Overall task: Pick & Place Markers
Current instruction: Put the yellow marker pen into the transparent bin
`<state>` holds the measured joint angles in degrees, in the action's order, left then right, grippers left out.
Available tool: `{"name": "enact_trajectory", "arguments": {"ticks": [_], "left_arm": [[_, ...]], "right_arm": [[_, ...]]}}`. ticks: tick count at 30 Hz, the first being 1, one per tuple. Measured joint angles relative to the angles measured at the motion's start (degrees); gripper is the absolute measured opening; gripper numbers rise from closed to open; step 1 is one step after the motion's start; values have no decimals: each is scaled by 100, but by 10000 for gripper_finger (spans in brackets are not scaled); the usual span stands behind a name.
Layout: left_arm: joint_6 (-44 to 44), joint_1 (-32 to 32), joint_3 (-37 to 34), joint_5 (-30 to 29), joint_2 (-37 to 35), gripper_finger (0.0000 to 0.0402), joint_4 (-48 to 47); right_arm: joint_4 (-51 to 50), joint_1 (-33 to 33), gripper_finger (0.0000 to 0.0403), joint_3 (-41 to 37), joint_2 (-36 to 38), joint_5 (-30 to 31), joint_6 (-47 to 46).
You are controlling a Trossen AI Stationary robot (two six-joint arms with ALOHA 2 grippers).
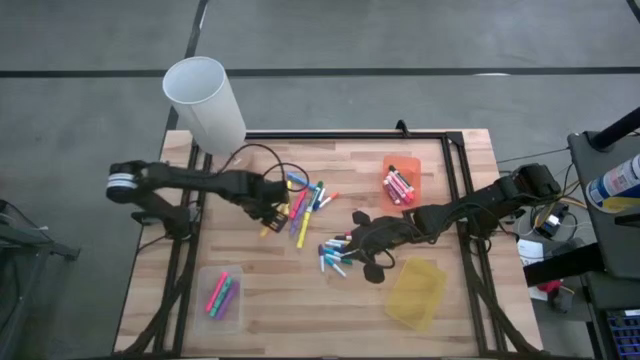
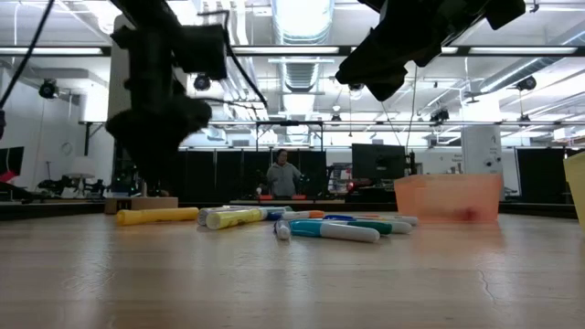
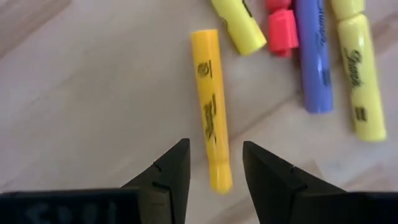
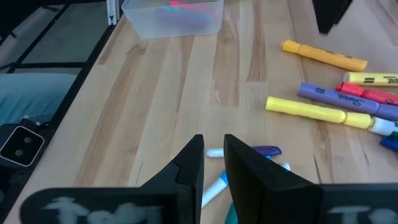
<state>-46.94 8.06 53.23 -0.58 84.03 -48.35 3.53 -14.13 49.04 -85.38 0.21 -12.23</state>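
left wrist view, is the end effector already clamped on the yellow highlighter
No, the left end effector is open, its fingers on either side of the yellow highlighter, which lies flat on the wooden table.

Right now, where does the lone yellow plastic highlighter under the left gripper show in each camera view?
High view: the yellow highlighter lies left of the pile, at the left gripper.
Low view: leftmost marker on the table.
Left wrist view: centre, just ahead of the open fingers.
Right wrist view: upper right, lying apart.
Shared landmark: the purple marker beside it.
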Motion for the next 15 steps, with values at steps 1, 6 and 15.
{"name": "enact_trajectory", "arguments": {"ticks": [1,6,15], "left_arm": [[75,35,0,1,118,140,91],[342,126,0,0,680,140,154],[504,124,28,11,1151,140,204]], "right_arm": [[0,0,57,0,-1,0,5],[-2,0,57,0,-2,0,-36],[-10,0,57,0,-9,-2,-26]]}}
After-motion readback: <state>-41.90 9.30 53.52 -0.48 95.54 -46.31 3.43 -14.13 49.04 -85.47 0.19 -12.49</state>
